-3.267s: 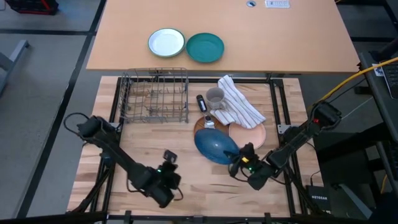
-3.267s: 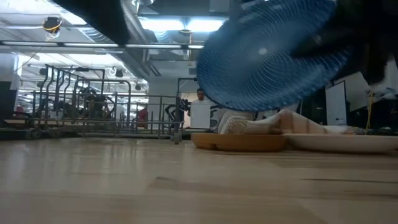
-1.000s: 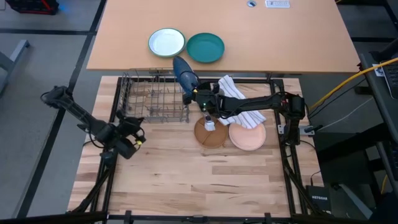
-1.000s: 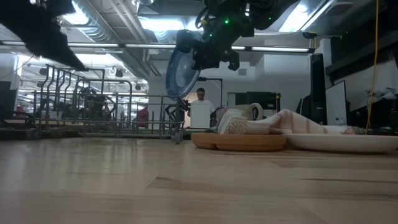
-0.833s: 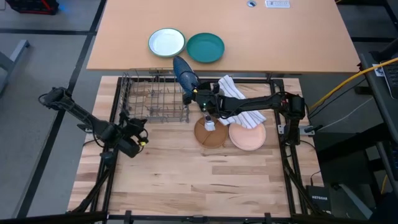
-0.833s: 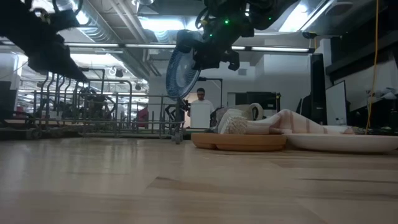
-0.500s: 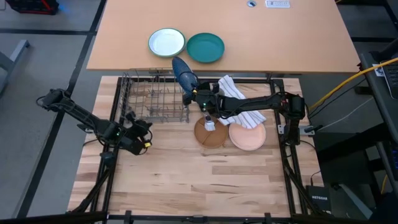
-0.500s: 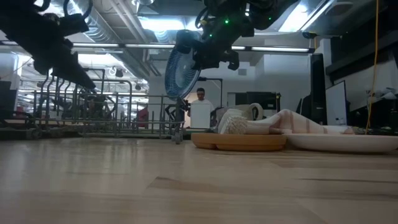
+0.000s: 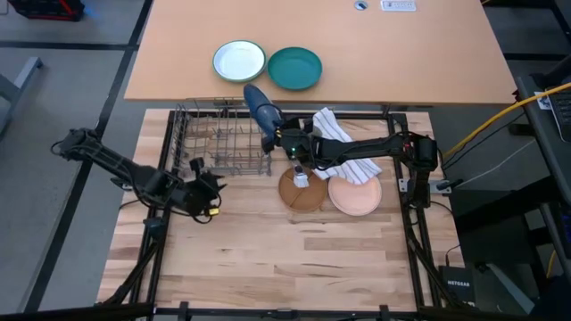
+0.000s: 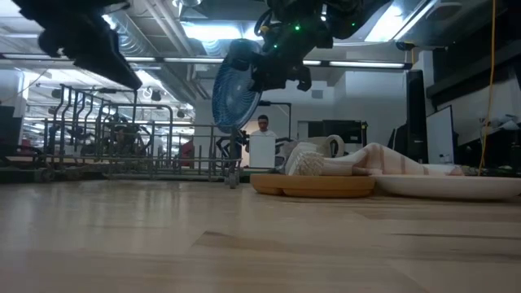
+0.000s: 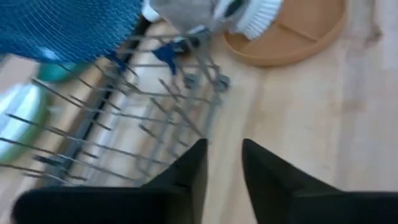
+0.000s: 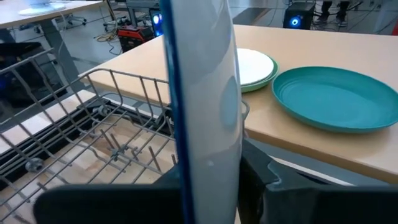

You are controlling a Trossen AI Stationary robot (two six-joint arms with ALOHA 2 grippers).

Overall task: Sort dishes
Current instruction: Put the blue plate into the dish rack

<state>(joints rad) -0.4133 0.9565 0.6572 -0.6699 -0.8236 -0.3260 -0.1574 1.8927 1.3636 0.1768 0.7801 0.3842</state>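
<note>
blue plate (image 12: 205,112) on edge, wire rack (image 12: 93,155), teal plate (image 12: 339,99)

Bright overhead light, blurred wrist views.

dotted blue plate (image 9: 260,108) upright over rack; wooden (image 9: 302,191) and pink (image 9: 355,194) plates flat

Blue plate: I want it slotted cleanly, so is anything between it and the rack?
Nothing visible. The right gripper holds the blue plate on edge above the wire rack's right end, whose tines below look bare.
</note>
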